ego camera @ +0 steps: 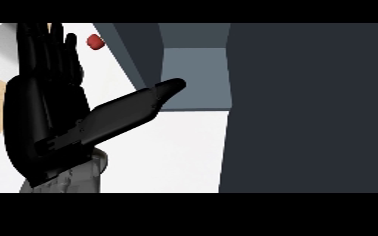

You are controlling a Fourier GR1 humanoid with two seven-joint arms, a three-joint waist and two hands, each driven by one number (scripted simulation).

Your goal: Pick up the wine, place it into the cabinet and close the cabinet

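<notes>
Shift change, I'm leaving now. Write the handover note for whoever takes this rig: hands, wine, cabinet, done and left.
Left hand: open, fingers up, at the view's left, thumb pointing toward the cabinet; it holds nothing.
Right hand: not in view.
Wine: cannot be seen anywhere; whether it is inside the cabinet cannot be told.
Cabinet: open, dark door filling the view's right.
A small red object lies on the white counter.
Left: confirm the wine's place, close the door.

Open way into the cabinet [193, 75] in the middle, narrow though, with the big dark door [299, 110] blocking the whole right side, the left hand [44, 115] filling the left, and bare white counter [173, 150] free just below the opening.
</notes>
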